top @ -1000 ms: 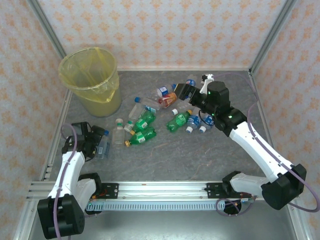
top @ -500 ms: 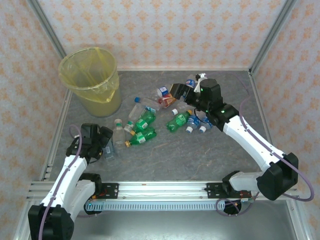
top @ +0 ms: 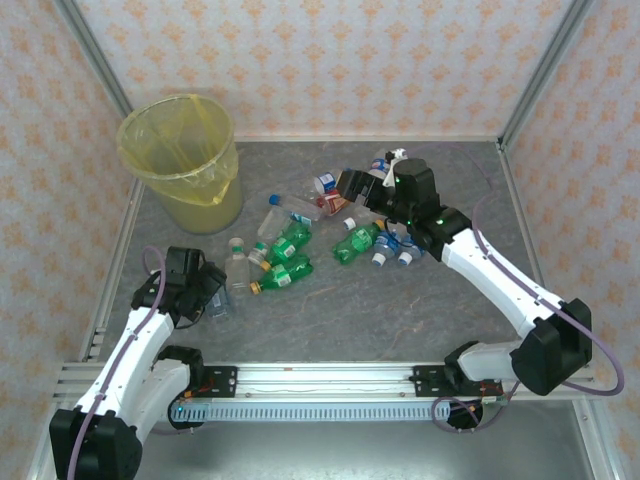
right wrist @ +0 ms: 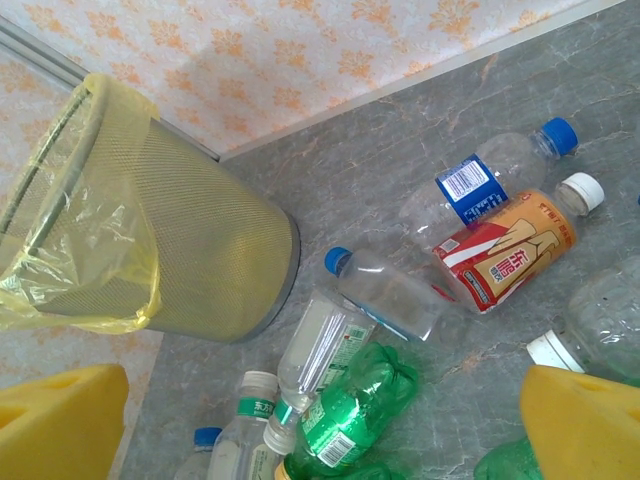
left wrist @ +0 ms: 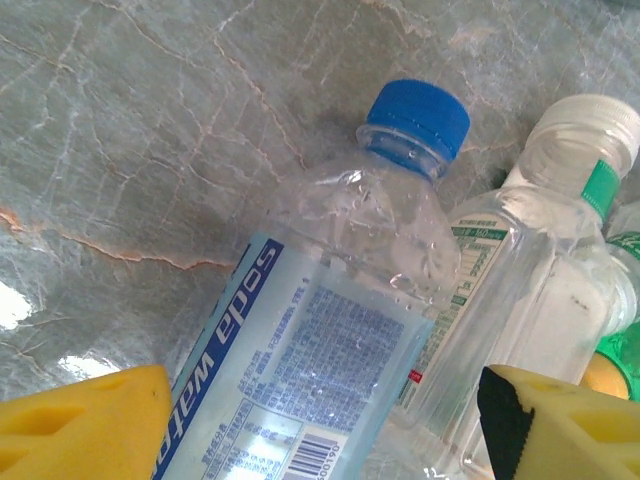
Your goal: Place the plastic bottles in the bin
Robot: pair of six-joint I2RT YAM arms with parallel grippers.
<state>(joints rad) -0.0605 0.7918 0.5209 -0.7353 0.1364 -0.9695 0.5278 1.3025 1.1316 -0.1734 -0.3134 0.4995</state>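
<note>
Two bottles sit under the left claw (top: pixel 208 292) and I can't work out which one it's after. The fingers are spread wide and gripping nothing, right?

Reply: Yep, wide open. In the wrist view the blue-capped bottle (left wrist: pixel 330 330) lies flat on the table (left wrist: pixel 120 150), right between the two fingers. Its body is low in the gap and its cap points away from the claw, leaning a bit to the right. So its long axis runs across the line the fingers close along, which I'd say is what you want for a squeeze on the body.

OP: And the white-capped bottle (left wrist: pixel 545 290)?

Reply: Just beside it on the right, looks like touching, lying roughly the same way. It's also inside the right finger, so my guess is that closing now could pinch both. Nudging the claw left first would be safer.

OP: Why not use the right claw (top: pixel 352 186)?

Reply: It's open too with nothing in it, hovering over the far side of the pile (top: pixel 300 240), by the red-orange bottle (right wrist: pixel 505 262). The bin (top: pixel 205 205) stands in the far left corner, well apart from both claws. But it's on the left arm's side, pretty much straight up the table from the left claw. So the left arm is the nearer one for this bottle.
</note>
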